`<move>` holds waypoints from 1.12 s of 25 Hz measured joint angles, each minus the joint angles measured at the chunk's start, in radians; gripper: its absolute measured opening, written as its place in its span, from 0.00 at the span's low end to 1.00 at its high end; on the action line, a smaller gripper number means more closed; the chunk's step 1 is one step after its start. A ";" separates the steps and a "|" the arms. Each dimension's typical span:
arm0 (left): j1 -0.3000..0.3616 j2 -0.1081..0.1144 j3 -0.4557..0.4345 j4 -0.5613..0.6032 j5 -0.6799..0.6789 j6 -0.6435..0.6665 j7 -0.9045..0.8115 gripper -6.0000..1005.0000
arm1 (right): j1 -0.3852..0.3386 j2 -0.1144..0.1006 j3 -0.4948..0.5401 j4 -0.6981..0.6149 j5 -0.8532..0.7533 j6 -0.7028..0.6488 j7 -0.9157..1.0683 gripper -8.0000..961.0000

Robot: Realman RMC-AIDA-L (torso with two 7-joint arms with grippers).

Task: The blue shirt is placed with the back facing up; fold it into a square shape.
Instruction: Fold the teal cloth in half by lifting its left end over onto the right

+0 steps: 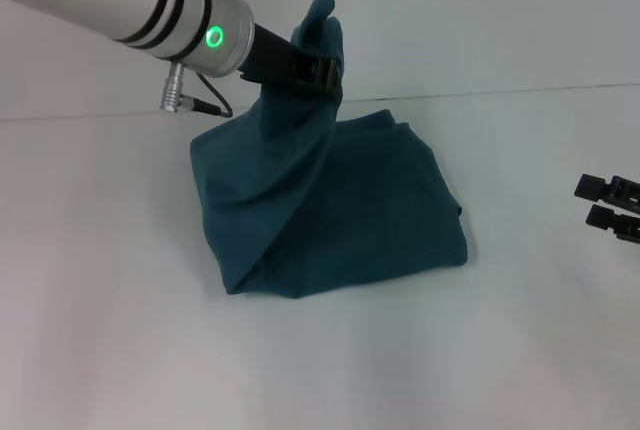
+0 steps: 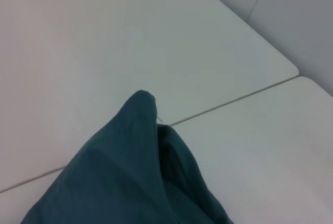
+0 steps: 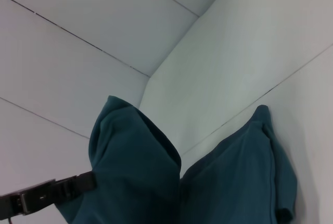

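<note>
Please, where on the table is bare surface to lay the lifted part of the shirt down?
Bare table lies on the robot's left of the blue shirt and along the near edge in front of it. The left gripper holds a fold raised over the middle of the far side. The right gripper idles at the right edge, with bare table between it and the shirt.

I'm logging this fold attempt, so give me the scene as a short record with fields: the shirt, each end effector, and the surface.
shirt: blue shirt, partly folded, one part lifted off the table
left end effector: raised at the far side, shut on the blue shirt
right end effector: raised at the right edge, apart from the shirt, holding nothing
surface: white table
fold status: not yet square
</note>
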 joint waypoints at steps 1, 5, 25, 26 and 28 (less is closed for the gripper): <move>-0.002 0.000 0.000 -0.009 0.000 -0.007 0.000 0.08 | 0.000 0.000 0.000 0.000 0.000 0.000 0.000 0.96; -0.008 0.000 0.001 -0.042 0.001 -0.049 -0.011 0.08 | 0.000 0.000 0.000 0.000 0.000 0.000 0.000 0.96; -0.014 -0.006 0.221 -0.079 0.006 -0.183 0.095 0.09 | -0.010 0.000 0.000 0.000 0.001 0.004 -0.003 0.96; -0.014 -0.006 0.221 -0.079 0.006 -0.183 0.094 0.09 | -0.011 0.000 0.001 0.000 0.001 0.005 -0.002 0.96; -0.014 -0.006 0.222 -0.082 0.006 -0.183 0.097 0.09 | -0.011 -0.001 0.001 0.000 0.001 0.005 -0.002 0.96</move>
